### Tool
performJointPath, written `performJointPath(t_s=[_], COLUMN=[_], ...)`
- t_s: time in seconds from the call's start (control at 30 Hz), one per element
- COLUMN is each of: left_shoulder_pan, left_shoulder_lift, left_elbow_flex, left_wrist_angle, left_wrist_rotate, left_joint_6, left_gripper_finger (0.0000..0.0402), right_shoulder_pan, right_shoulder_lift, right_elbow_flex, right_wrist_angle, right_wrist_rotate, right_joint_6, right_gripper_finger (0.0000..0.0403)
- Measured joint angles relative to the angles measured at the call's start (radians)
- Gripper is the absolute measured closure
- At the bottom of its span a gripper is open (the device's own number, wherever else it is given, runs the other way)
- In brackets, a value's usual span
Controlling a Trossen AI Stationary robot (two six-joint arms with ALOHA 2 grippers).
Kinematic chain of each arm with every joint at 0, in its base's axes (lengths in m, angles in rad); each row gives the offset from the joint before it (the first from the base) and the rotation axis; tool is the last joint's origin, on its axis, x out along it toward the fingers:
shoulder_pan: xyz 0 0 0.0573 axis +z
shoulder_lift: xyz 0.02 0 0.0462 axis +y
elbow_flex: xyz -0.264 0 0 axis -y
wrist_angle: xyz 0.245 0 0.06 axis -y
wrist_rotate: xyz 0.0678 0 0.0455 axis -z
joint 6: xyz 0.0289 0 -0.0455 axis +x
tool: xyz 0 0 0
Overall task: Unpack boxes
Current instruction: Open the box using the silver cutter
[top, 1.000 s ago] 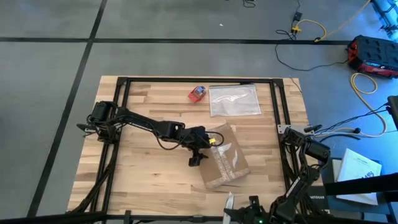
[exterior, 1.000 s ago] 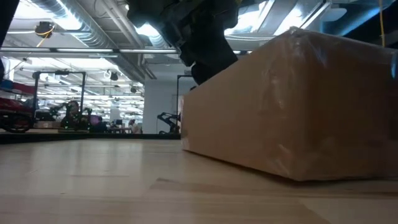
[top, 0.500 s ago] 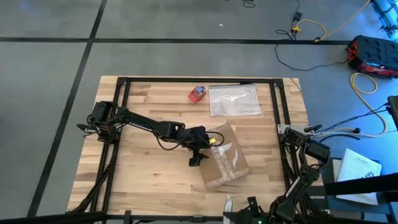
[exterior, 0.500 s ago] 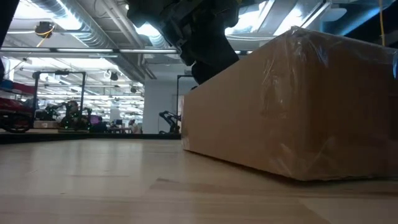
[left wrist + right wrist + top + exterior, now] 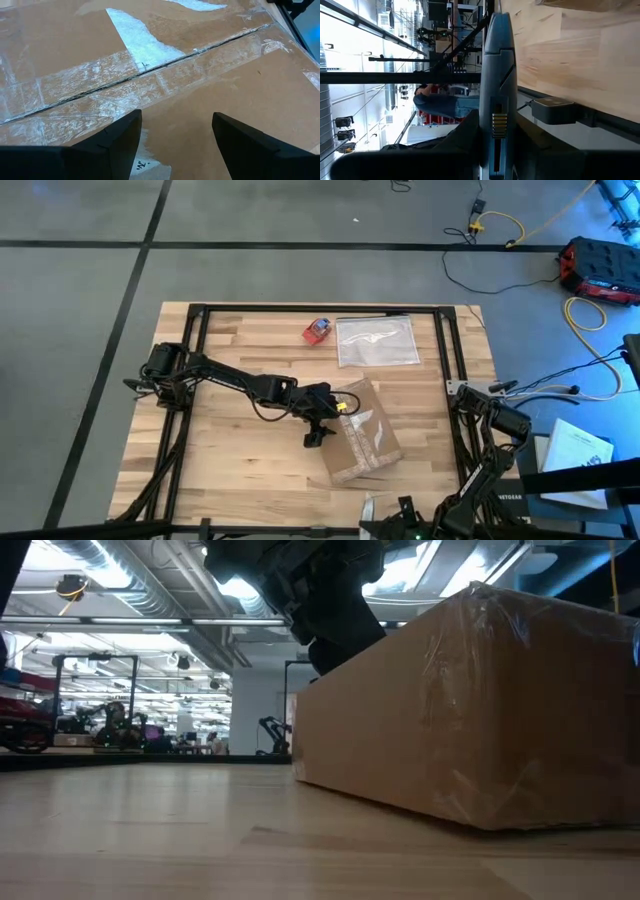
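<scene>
From my seat the cardboard box (image 5: 360, 434) lies closed and taped right of the table's (image 5: 240, 470) middle. My left gripper (image 5: 322, 423) sits at its left edge, fingers (image 5: 115, 145) apart over the taped seam, holding nothing. Right gripper (image 5: 495, 125), parked at the near edge, fingers together. Beyond: plastic bag (image 5: 377, 341), small red-and-blue object (image 5: 317, 330)

Brown cardboard box (image 5: 470, 710) fills right half of low view, resting on wooden table (image 5: 150, 840); shiny clear tape over top edge. Dark arm (image 5: 310, 590) descends from above behind box's left end. Background: hall, ceiling ducts, racks.
</scene>
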Motion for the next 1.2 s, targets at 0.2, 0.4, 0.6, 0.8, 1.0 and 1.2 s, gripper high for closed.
performJointPath(t_s=[0.2, 0.4, 0.6, 0.8, 1.0, 1.2], left_shoulder_pan=[0.000, 0.000, 0.000, 0.000, 0.000, 0.000], left_shoulder_lift=[0.000, 0.000, 0.000, 0.000, 0.000, -0.001], left_elbow_flex=[0.000, 0.000, 0.001, 0.001, 0.001, 0.001], left_wrist_angle=[0.000, 0.001, 0.001, 0.001, 0.001, 0.001], left_wrist_rotate=[0.000, 0.000, 0.000, 0.000, 0.000, 0.000], left_joint_6=[0.000, 0.000, 0.000, 0.000, 0.000, 0.000], left_gripper_finger=[0.0168, 0.0168, 0.0168, 0.0168, 0.0168, 0.0168], right_shoulder_pan=[0.000, 0.000, 0.000, 0.000, -0.002, -0.002], right_shoulder_lift=[0.000, 0.000, 0.000, 0.000, 0.000, 0.000], right_elbow_flex=[0.000, 0.000, 0.000, 0.000, 0.000, 0.000], right_wrist_angle=[0.000, 0.001, 0.000, 0.000, 0.000, 0.000], right_wrist_rotate=[-0.009, -0.011, -0.004, 0.006, 0.010, 0.011], right_joint_6=[0.000, 0.000, 0.000, 0.000, 0.000, -0.003], right_gripper_finger=[0.0342, 0.0342, 0.0342, 0.0342, 0.0342, 0.0342])
